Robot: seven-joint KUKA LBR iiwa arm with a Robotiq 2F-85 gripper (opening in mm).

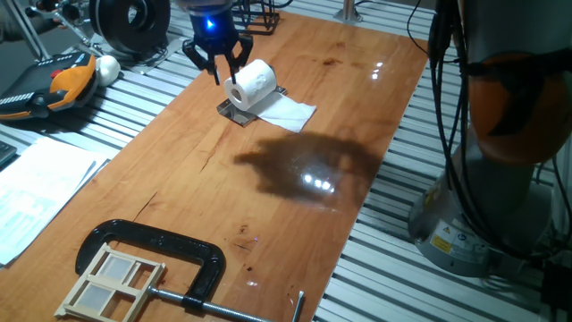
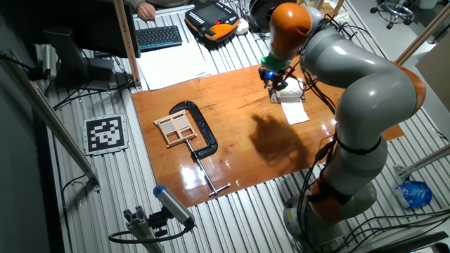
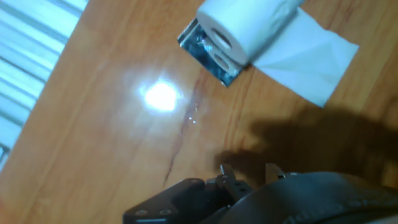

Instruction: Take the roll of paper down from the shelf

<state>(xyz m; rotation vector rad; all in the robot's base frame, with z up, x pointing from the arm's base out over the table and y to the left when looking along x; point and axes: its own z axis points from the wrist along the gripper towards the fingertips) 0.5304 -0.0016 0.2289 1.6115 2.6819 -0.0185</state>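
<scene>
The roll [image 1: 251, 83] lies on its side on the shelf [image 1: 234, 111] near the table's far edge, core end facing the mostly closed claw [image 1: 216, 64] hanging just beside it.

The roll [image 3: 249, 28] is cut off by the hand view's top edge and hides most of the shelf [image 3: 202, 50]. At six o'clock, the gripper [image 3: 249, 177] is a dark blur, its opening unreadable.
</scene>
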